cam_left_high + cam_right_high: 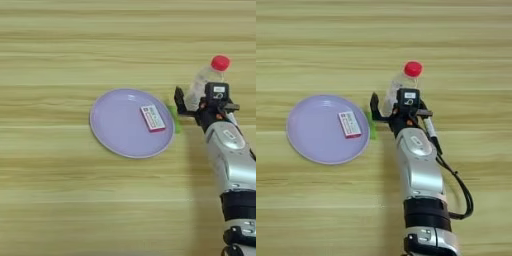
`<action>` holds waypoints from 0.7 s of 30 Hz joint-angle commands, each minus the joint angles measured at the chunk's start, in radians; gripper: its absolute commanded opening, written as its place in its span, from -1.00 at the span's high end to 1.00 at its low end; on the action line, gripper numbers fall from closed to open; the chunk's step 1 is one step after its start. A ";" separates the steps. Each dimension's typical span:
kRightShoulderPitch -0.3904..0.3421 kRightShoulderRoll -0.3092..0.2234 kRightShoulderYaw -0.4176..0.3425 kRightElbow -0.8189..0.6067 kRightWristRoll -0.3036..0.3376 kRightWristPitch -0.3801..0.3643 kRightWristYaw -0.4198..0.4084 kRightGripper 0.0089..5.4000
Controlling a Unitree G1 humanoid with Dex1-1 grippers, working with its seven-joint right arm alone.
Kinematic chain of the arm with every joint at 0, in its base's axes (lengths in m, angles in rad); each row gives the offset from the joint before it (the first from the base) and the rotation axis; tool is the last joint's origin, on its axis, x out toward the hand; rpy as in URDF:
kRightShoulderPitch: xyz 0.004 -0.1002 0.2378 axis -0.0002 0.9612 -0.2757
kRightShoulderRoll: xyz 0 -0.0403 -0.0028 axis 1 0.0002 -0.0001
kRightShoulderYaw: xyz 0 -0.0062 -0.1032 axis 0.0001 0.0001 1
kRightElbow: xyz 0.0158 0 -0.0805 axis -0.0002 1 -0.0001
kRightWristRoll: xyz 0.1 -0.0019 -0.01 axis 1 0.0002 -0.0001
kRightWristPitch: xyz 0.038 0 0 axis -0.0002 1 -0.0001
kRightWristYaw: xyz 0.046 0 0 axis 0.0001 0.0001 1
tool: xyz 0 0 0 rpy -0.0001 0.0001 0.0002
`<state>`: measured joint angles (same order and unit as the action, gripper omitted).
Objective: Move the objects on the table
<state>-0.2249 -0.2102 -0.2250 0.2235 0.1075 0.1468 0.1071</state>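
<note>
The table fills my view. On it, to my left, sits the plate with the box lying flat on its right half. The bottle stands upright at my gripper, its long axis slanting in my view from the red cap, far and right, down to its base at my fingers. I do not grip it. The green block peeks out between plate rim and gripper, just left of my fingers.
</note>
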 commanded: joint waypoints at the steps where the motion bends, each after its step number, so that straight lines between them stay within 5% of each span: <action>1: -0.014 -0.008 0.004 -0.109 0.017 0.003 0.008 -0.99; 15: 0.193 0.014 0.042 -0.361 0.053 0.145 0.059 -0.99; 21: 0.228 0.005 0.038 -0.389 0.055 0.174 0.071 -0.99</action>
<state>0.0381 -0.1818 -0.1814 -0.1133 0.1557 0.3377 0.1761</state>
